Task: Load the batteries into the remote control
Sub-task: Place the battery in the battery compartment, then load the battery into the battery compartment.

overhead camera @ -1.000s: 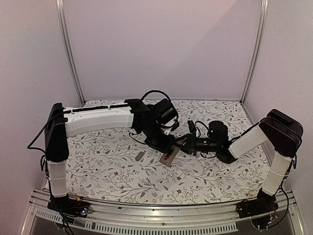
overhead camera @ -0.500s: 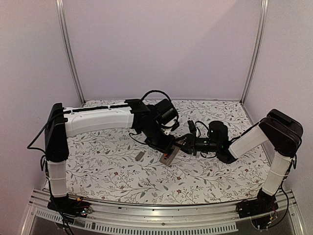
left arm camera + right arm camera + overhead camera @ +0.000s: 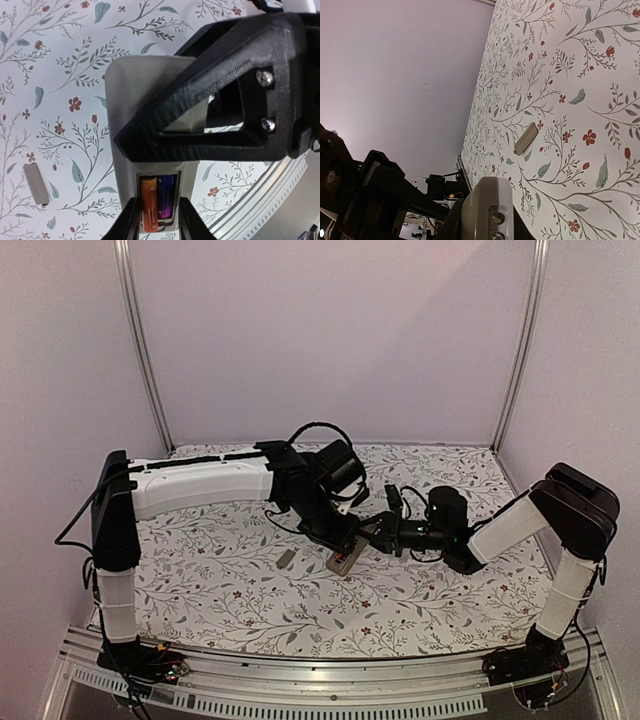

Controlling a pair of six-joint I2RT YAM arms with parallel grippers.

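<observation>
The remote control (image 3: 345, 558) is held back-up in the air above the table's middle, grey-beige back (image 3: 130, 100) showing. Its open compartment holds both batteries side by side: the orange-red one (image 3: 148, 200) and the dark one (image 3: 166, 196). The orange one's near end sticks out slightly. My left gripper (image 3: 335, 533) is right above it; its jaws stand partly open either side of the compartment (image 3: 159, 222). My right gripper (image 3: 372, 536) is shut on the remote's other end (image 3: 487, 210). One of its black fingers (image 3: 200, 100) crosses the remote's back.
The flat grey cover sliver (image 3: 287, 559) lies on the floral cloth just left of the remote; it also shows in the left wrist view (image 3: 36, 185) and the right wrist view (image 3: 525, 138). A metal rail (image 3: 300, 680) runs along the near table edge.
Almost nothing. Both grippers stay at the remote, and the remote has shifted only a hair. Only my left gripper has opened and let go of the orange battery.
</observation>
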